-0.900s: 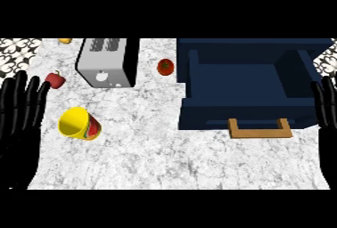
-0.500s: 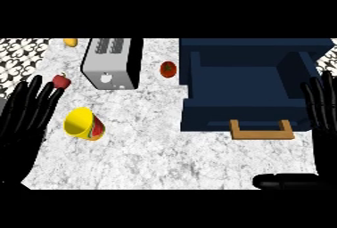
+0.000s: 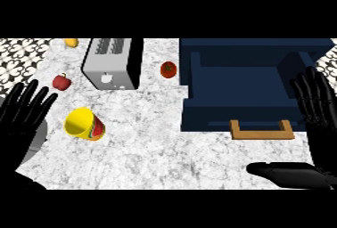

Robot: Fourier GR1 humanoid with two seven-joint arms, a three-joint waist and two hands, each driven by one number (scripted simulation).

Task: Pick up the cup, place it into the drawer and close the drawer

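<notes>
Hands stayed released: my left hand [image 3: 26, 111] had edged toward the yellow cup [image 3: 84, 124] standing on the desk [image 3: 151, 142], right hand [image 3: 316, 100] beside the open drawer [image 3: 247, 93]; no grasp yet.

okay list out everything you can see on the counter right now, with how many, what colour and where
cup: one, yellow, upright, left part of the counter
toaster: one, silver, top, left of centre
tomato: one, red, between toaster and drawer
pepper: one, red, left of toaster
small yellow item: one, top left, cannot identify
drawer: one, dark blue, open, right
handle: one, wooden, on drawer front
counter: one, white marble
left hand: black, open, left edge
right hand: black, open, right edge
</notes>
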